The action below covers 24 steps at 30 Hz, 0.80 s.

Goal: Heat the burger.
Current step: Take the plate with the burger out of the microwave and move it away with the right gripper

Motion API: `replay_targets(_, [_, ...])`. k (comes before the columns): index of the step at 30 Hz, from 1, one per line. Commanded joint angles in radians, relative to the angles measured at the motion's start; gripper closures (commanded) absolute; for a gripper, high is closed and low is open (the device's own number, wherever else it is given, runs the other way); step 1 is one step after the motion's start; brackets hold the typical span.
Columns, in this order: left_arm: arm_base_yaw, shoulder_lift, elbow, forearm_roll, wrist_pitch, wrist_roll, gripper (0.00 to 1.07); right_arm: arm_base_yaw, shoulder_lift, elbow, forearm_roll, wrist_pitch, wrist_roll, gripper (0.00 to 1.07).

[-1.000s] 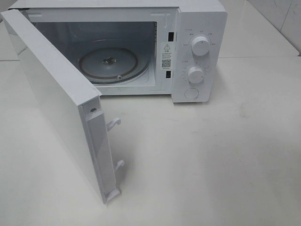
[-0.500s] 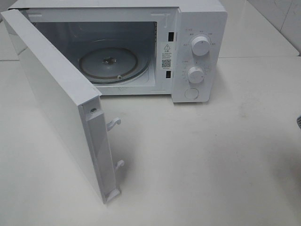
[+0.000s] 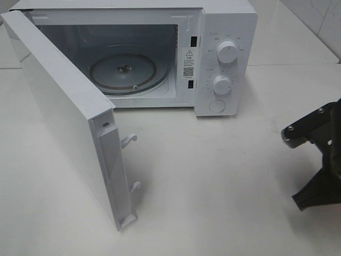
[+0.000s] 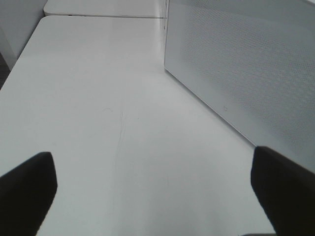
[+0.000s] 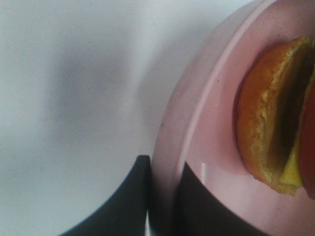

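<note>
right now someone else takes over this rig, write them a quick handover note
Right claw: shut on the rim of the pink plate, one finger on each side; the burger sits on that plate. In the high view this arm is just entering at the right edge, short of the microwave.
Left claw: open, empty, low over the table beside the microwave door.
Done: door swung wide open, turntable bare, plate gripped.
Left: carry the plate in, set it on the turntable, release, close the door, start heating.
</note>
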Motion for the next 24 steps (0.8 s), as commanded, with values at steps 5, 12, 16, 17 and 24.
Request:
replay_targets(5, [0.000,-0.005,0.004,-0.003,-0.010,-0.004,0.07,-0.003,0.185,-0.051,-0.129,-0.012,0.135,1.05])
replay_targets(12, [0.000,-0.005,0.004,-0.003,-0.010,-0.004,0.07,-0.003,0.309,-0.077,-0.155,-0.013,0.197,1.02])
replay_targets(16, [0.000,-0.005,0.004,-0.003,-0.010,-0.004,0.07,-0.003,0.358,-0.080,-0.157,-0.014,0.235,0.96])
replay_targets(17, [0.000,-0.005,0.004,-0.003,-0.010,-0.004,0.07,-0.003,0.357,-0.080,-0.157,-0.015,0.238,0.90])
replay_targets(24, [0.000,-0.005,0.004,-0.003,-0.010,-0.004,0.07,-0.001,0.329,-0.101,-0.152,-0.008,0.189,0.66])
